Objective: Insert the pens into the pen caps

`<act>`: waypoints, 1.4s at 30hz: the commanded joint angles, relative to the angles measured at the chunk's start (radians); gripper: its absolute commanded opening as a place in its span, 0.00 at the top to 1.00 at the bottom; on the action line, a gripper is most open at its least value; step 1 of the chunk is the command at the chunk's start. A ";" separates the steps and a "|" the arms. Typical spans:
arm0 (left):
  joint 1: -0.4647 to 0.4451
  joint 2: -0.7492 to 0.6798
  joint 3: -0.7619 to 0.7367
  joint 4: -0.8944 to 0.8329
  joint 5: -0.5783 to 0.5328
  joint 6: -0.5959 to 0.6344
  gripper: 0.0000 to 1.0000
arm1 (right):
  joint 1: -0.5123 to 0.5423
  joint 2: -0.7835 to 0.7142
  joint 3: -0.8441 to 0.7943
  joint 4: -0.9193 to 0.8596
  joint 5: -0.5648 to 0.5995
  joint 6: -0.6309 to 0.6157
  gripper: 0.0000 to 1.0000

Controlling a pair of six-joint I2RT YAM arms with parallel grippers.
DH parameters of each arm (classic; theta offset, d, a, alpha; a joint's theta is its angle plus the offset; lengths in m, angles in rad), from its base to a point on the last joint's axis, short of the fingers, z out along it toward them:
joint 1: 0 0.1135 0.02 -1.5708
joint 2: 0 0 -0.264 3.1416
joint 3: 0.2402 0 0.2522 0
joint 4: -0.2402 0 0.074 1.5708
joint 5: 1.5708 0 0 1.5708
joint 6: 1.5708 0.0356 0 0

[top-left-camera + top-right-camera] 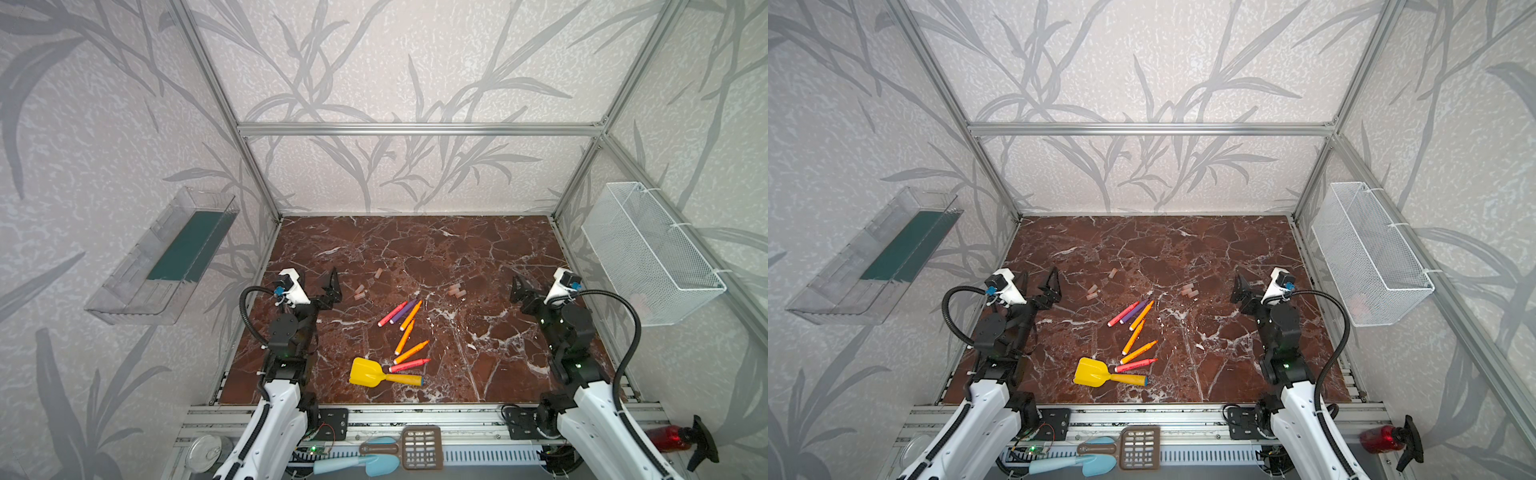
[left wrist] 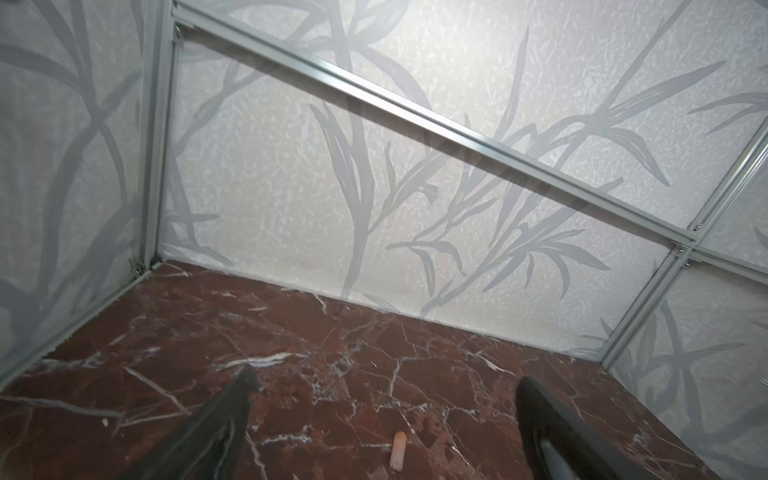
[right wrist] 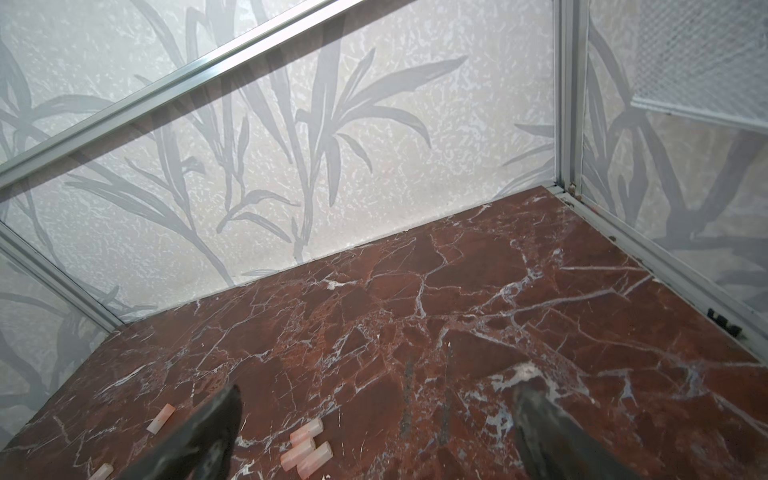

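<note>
In both top views the pens (image 1: 405,337) fan out mid-frame, with the pen caps (image 1: 457,290) scattered just above. The wrist views catch only caps. The left gripper (image 2: 386,386), spread wide and empty, frames one cap (image 2: 398,450). The right gripper (image 3: 376,390), likewise, frames several, one cut off at the edge.

Pens (image 1: 405,337) on the table (image 1: 478,249), caps (image 1: 456,289) behind them, shovel (image 1: 365,371) in front, just beside the nearest pen.

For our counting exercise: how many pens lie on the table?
6. Side by side mid-table: pink pen, purple pen, orange pen. Toward the front: second orange pen, third orange pen, then red pen near the shovel. None appear hidden.
</note>
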 commanded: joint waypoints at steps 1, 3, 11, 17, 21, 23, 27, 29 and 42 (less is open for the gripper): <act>-0.003 0.031 0.059 -0.057 0.071 -0.178 0.01 | -0.005 -0.080 -0.015 -0.038 -0.049 0.047 0.01; -0.004 0.078 0.121 -0.128 0.086 -0.241 0.01 | -0.005 -0.079 0.021 -0.119 -0.004 0.075 0.01; -0.001 0.081 0.142 -0.278 -0.021 -0.331 0.01 | -0.005 0.122 0.071 -0.098 -0.053 0.104 0.01; 0.001 0.060 0.191 -0.515 -0.114 -0.255 0.01 | -0.005 0.271 0.086 -0.093 0.073 0.078 0.01; 0.001 0.078 0.236 -0.616 -0.090 -0.201 0.01 | -0.005 0.374 0.086 -0.060 0.119 0.118 0.00; 0.000 0.081 0.239 -0.605 -0.041 -0.182 0.01 | -0.004 0.413 0.085 -0.028 0.113 0.116 0.00; -0.005 0.072 0.226 -0.571 0.050 -0.175 0.04 | -0.004 0.459 0.090 0.019 0.090 0.109 0.01; -0.025 0.088 0.247 -0.606 0.055 -0.165 0.14 | -0.004 0.477 0.091 0.042 0.084 0.104 0.01; -0.645 0.440 0.456 -0.828 -0.271 0.036 0.42 | -0.002 0.496 0.102 0.032 0.023 0.092 0.03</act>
